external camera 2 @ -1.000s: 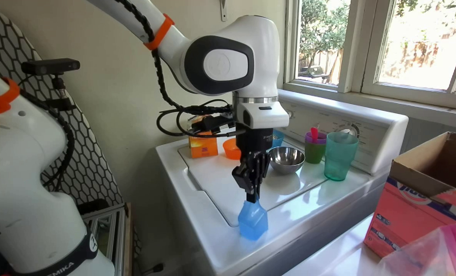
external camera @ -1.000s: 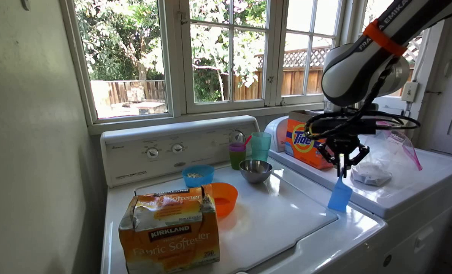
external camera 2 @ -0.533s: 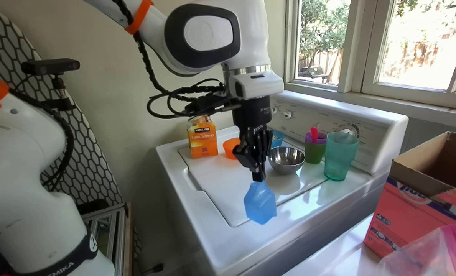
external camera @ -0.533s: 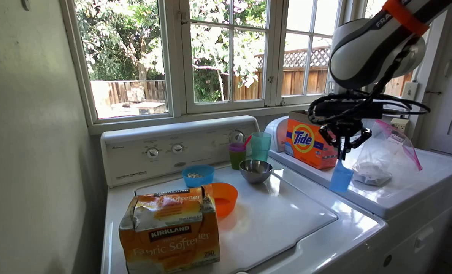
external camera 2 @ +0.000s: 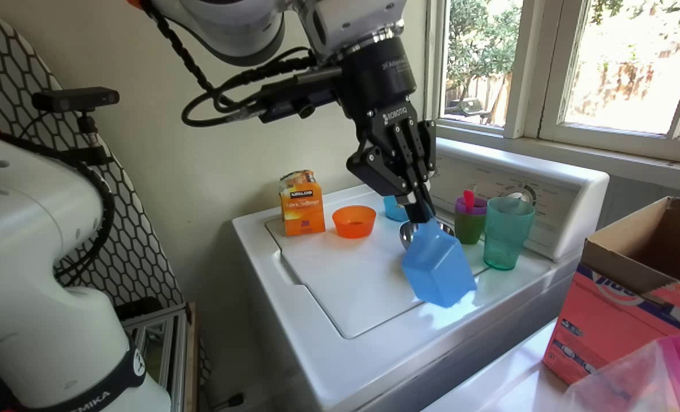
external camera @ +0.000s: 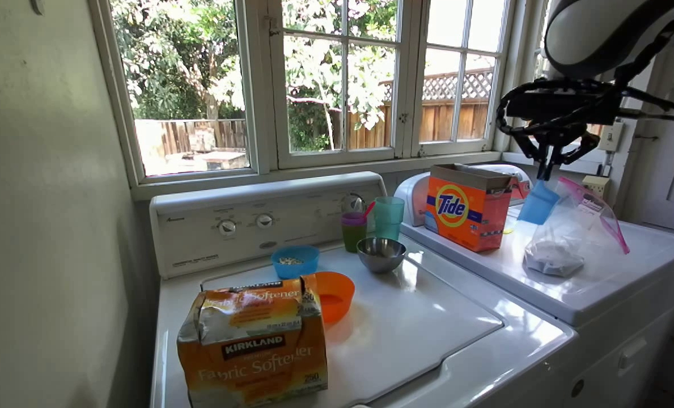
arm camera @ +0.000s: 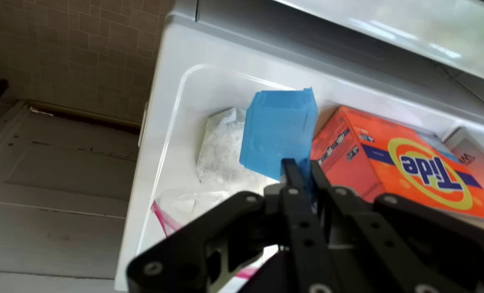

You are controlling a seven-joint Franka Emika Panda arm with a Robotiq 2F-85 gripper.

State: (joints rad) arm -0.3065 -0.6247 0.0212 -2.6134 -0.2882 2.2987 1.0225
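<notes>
Holding blue scoop (arm camera: 276, 130) up near Tide box (arm camera: 412, 162), jaws pinching scoop handle (arm camera: 304, 170); best go slow, grip firm, clear of box and plastic bag (arm camera: 221, 150).

I see a squarish blue plastic scoop (external camera 2: 438, 266), a black metal gripper (arm camera: 303, 163), an orange cardboard box (external camera: 466, 215) with yellow rings, and a long grey board (external camera 2: 8, 74) with black honeycomb lines.
</notes>
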